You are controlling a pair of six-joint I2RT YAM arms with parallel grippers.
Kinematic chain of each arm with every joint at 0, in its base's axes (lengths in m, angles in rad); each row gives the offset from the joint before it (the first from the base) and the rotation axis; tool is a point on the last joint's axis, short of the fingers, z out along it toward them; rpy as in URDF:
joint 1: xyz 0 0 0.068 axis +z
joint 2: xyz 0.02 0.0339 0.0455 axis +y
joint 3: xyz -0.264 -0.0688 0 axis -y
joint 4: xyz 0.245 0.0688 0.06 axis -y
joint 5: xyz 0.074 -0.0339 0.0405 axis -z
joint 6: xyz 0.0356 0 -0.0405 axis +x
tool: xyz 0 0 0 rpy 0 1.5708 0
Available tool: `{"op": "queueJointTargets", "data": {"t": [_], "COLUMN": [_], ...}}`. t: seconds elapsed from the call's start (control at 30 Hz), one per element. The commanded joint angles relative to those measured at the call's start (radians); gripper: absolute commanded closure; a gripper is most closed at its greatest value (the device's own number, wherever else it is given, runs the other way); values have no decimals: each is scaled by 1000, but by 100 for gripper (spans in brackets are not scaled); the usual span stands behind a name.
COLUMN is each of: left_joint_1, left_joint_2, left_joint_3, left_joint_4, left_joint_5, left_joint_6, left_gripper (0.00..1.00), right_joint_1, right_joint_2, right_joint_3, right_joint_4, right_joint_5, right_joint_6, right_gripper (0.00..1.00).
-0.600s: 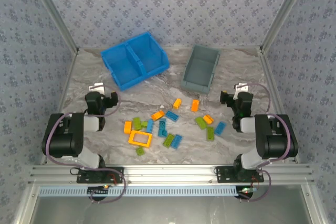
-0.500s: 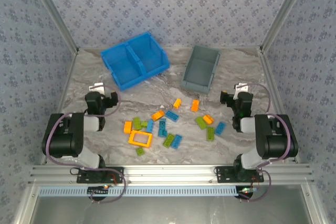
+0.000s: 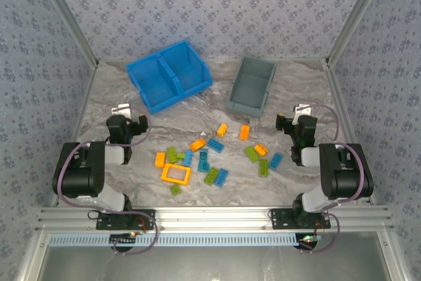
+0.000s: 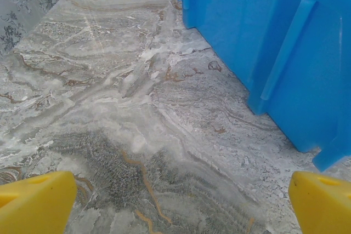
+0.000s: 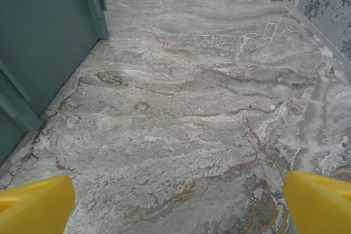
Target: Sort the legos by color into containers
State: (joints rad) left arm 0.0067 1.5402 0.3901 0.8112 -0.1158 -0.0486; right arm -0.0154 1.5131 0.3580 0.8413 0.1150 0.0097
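Note:
Orange, lime green and light blue legos lie scattered on the marble table's middle, among them an open orange frame [image 3: 175,174], a green brick [image 3: 252,154] and a blue brick [image 3: 215,145]. The blue two-compartment bin [image 3: 168,76] stands at the back left and its outer wall [image 4: 274,42] rises close on the right of the left wrist view. The grey bin [image 3: 251,85] sits at the back right, its wall [image 5: 44,31] on the left of the right wrist view. My left gripper [image 3: 129,123] [image 4: 178,206] and right gripper [image 3: 294,122] [image 5: 178,204] are open and hold nothing, resting left and right of the pile.
Metal frame posts [image 3: 79,37] and patterned walls [image 3: 210,11] enclose the table. Bare marble [image 4: 137,108] lies in front of each gripper. An aluminium rail [image 3: 210,215] runs along the near edge by the arm bases.

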Motion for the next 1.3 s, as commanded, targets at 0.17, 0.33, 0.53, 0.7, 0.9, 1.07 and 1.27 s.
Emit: {"op": "queueJointTargets", "data": {"t": [0.17,0.33,0.53,0.7,0.9,1.07,1.27], "left_joint_1": [-109,-170,-6,-2,4,5,3], "left_joint_2": [-426,-581,-316,12,253,394,488], "left_joint_3": [130,520,834,1099,1232,1314,1379], "left_joint_4": [-460,-1204,-1464,-1637,-1574,-1560,-1588], "left_joint_5": [-204,-464,-48,-1,88,90,107], "left_joint_6": [-8,-517,-647,-569,-468,-401,-350], "left_gripper": [1,0,1,1,10,13,25], "right_joint_1": [81,87,72,155,162,159,160], "right_joint_2": [-359,-618,-371,-46,240,400,494], "right_joint_3": [96,439,743,1005,1188,1284,1353], "right_joint_4": [-348,-961,-1303,-1438,-1512,-1544,-1566], "right_joint_5": [155,263,-16,-92,-137,-130,-114], "right_joint_6": [-41,438,574,501,497,487,470], "right_gripper": [0,0,0,10,20,27,35]}}
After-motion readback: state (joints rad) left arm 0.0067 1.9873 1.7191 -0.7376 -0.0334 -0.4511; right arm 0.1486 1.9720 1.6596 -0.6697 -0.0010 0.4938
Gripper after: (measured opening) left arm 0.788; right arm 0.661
